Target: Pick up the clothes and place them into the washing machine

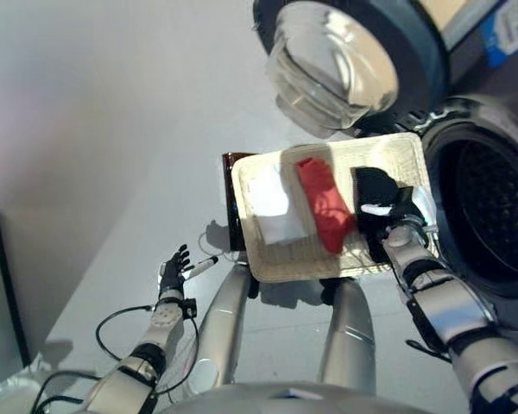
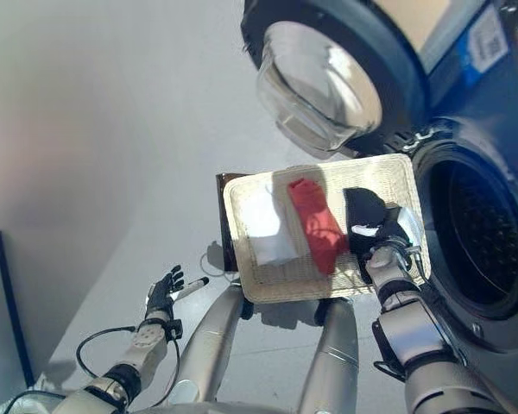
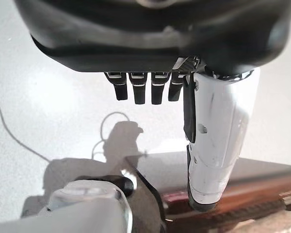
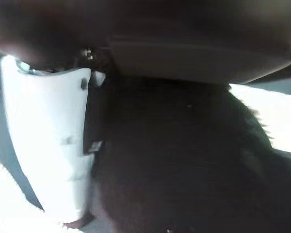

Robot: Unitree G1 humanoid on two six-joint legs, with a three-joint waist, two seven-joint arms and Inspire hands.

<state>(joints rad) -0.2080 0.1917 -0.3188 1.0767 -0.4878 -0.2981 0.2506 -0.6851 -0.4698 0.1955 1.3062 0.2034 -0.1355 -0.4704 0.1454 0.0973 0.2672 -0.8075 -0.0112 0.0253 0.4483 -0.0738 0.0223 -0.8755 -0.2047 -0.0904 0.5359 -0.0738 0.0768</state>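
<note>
I see the dark front-loading washing machine (image 1: pixel 492 216) at the right with its round glass door (image 1: pixel 337 65) swung open. Beside its drum mouth sits a cream woven rectangular tray (image 1: pixel 406 155) carrying three folded garments side by side: white cloth (image 1: pixel 272 207), red cloth (image 1: pixel 324 203) and black cloth (image 1: pixel 373 194), each with its long axis running across the tray's short side. My right hand (image 1: pixel 395 211) lies on the black cloth, white-covered thumb against it; I cannot tell whether its fingers grip. My left hand (image 1: pixel 174 266) hangs relaxed and empty, well apart, over the pale floor (image 1: pixel 112 129).

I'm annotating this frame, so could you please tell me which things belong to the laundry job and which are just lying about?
Job: black garment under right hand; red garment; white garment; tray; washing machine drum; door.
Lying about: brown stand; left hand, idle.
</note>
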